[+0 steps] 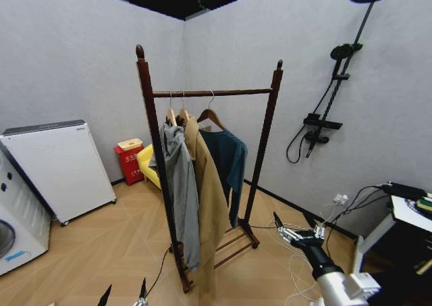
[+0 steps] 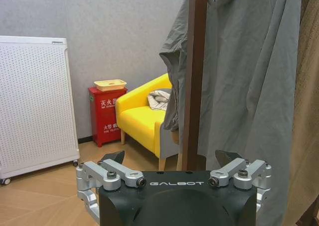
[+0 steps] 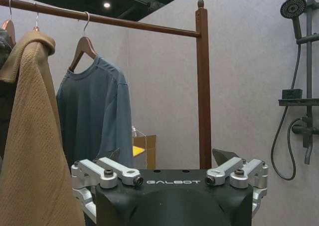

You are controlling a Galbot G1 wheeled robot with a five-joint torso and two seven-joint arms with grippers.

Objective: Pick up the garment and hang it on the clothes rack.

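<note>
Tall dark reddish-brown wooden clothes rack (image 1: 210, 93): two turned posts with knob finials, horizontal top rail, slatted foot base; stands mid-room on the wood floor.

Dark teal-blue long-sleeved garment (image 1: 228, 161) on a brown wooden hanger (image 1: 211, 117): hangs from the top rail, nearest the far post, at about 3 o'clock from the other clothes.

Long tan coat (image 1: 206, 198): hangs just beside the teal garment, toward the near post.

Grey hooded jacket (image 1: 179, 184): hangs at the near post, against the tan coat.

Right gripper (image 1: 290, 230): low at about 3 o'clock from the rack base, arm extended forward and level, wrist aimed at the rack; fingers spread apart, holding nothing. Its wrist view faces the teal garment and the far post.

Left gripper (image 2: 172, 161): low, close before the near post, facing the grey jacket; fingers spread apart, holding nothing.

Yellow armchair (image 2: 142, 118) and red box (image 2: 103, 113): behind the rack, by the wall.
</note>
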